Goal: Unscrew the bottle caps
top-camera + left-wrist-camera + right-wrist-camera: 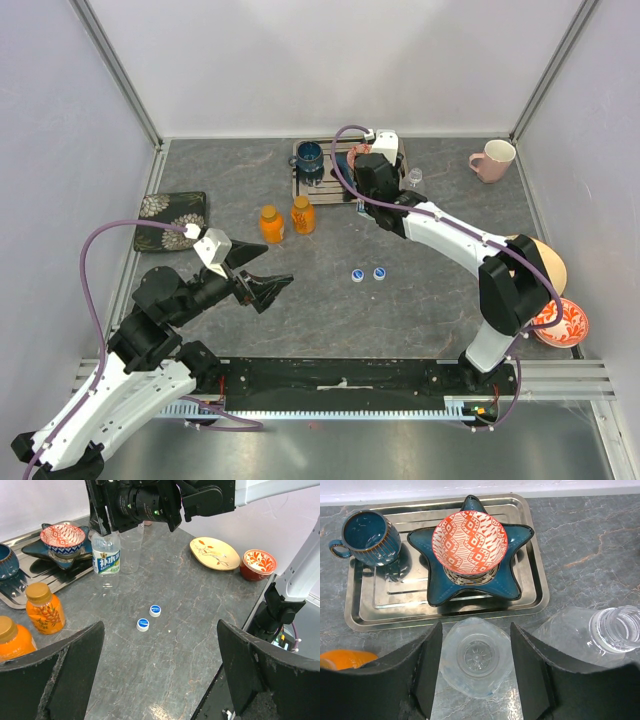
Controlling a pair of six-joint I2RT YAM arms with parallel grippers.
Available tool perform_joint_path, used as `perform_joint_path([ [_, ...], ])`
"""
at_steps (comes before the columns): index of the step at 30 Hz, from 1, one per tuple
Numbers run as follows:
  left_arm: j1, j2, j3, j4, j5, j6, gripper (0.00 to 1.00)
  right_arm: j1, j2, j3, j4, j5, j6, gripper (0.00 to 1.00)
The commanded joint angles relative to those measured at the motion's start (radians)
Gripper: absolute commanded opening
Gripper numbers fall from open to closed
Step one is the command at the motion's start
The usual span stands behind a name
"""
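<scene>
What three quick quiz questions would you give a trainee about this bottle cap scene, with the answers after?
1. True or false: both orange bottles still wear their orange caps.
2. Where do the two blue caps lie? A, on the tray; B, on the bare table; C, in the pink mug.
3. Which end effector stands wide open and empty?
Key: 1 true. 2 B. 3 the left end effector.

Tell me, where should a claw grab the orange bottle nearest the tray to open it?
Probably its cap, from straight above. The bottle stands upright, and the round cap sticks up on top, so it could be pinched on two opposite sides.
</scene>
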Motion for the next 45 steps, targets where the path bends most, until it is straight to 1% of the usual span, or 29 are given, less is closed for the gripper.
perform_joint_path([
  [1, 0.002, -0.006, -0.004, 0.037, 0.029, -0.017, 0.99, 0.000, -0.029, 0.039, -0.004, -0.008, 0.004, 0.61],
  [3, 0.002, -0.007, -0.004, 0.037, 0.029, -0.017, 1.00, 0.000, -0.026, 0.033, -0.004, -0.011, 0.004, 0.59],
  [5, 0.002, -0.009, -0.004, 0.037, 0.031, -0.017, 1.00, 0.000, -0.026, 0.029, -0.004, -0.015, 0.005, 0.52],
  [7, 0.002, -0.010, -0.004, 0.034, 0.031, -0.017, 0.99, -0.001, -0.024, 0.026, -0.004, -0.017, 0.007, 0.50],
  [9, 0.002, -0.012, -0.004, 0.034, 0.031, -0.016, 0.99, -0.001, -0.027, 0.024, -0.004, -0.017, 0.010, 0.53],
  [10, 0.002, -0.010, -0.002, 0.032, 0.032, -0.016, 0.99, -0.001, -0.030, 0.024, -0.004, -0.015, 0.010, 0.59],
  [13, 0.002, -0.010, -0.002, 0.032, 0.032, -0.014, 0.99, 0.000, -0.039, 0.027, -0.007, -0.014, 0.014, 0.66],
  [16, 0.002, -0.012, -0.002, 0.029, 0.031, -0.011, 0.99, 0.003, -0.068, 0.044, -0.025, -0.026, 0.021, 0.71],
  [19, 0.002, -0.010, -0.002, 0.026, 0.026, -0.007, 0.99, 0.033, -0.130, 0.076, -0.041, -0.022, 0.007, 0.74],
  [22, 0.002, -0.007, -0.004, 0.025, 0.002, -0.007, 0.99, 0.091, -0.196, 0.128, -0.047, -0.025, -0.025, 0.73],
  [24, 0.002, -0.009, -0.002, 0.017, -0.029, -0.008, 0.99, 0.134, -0.225, 0.159, -0.044, -0.078, -0.038, 0.72],
  [25, 0.002, -0.016, -0.002, 0.011, -0.098, -0.014, 0.99, 0.145, -0.227, 0.167, -0.041, -0.173, -0.039, 0.72],
  [26, 0.002, -0.022, -0.002, -0.009, -0.147, -0.022, 0.99, 0.158, -0.217, 0.183, -0.045, -0.219, -0.036, 0.72],
  [27, 0.002, -0.029, -0.004, -0.021, -0.261, -0.034, 0.99, 0.160, -0.205, 0.193, -0.051, -0.277, -0.029, 0.71],
  [28, 0.002, -0.044, -0.005, -0.035, -0.316, -0.040, 1.00, 0.161, -0.169, 0.205, -0.067, -0.328, -0.018, 0.71],
  [29, 0.002, -0.052, -0.008, -0.047, -0.365, -0.046, 0.99, 0.166, -0.146, 0.225, -0.071, -0.412, -0.006, 0.71],
  [30, 0.002, -0.059, -0.008, -0.073, -0.438, -0.053, 0.99, 0.168, -0.119, 0.233, -0.079, -0.437, 0.002, 0.71],
  [32, 0.002, -0.076, -0.008, -0.093, -0.483, -0.057, 1.00, 0.175, -0.038, 0.262, -0.087, -0.498, 0.010, 0.71],
  [35, 0.002, -0.096, -0.005, -0.123, -0.496, -0.060, 0.99, 0.177, 0.068, 0.311, -0.107, -0.520, 0.017, 0.73],
  [37, 0.002, -0.102, -0.008, -0.135, -0.482, -0.062, 0.99, 0.178, 0.132, 0.331, -0.110, -0.480, 0.025, 0.75],
  [40, 0.002, -0.107, -0.001, -0.156, -0.454, -0.059, 0.99, 0.180, 0.196, 0.363, -0.101, -0.450, 0.025, 0.77],
  [45, 0.002, -0.119, 0.010, -0.193, -0.450, -0.056, 0.99, 0.180, 0.256, 0.392, -0.076, -0.422, 0.034, 0.79],
])
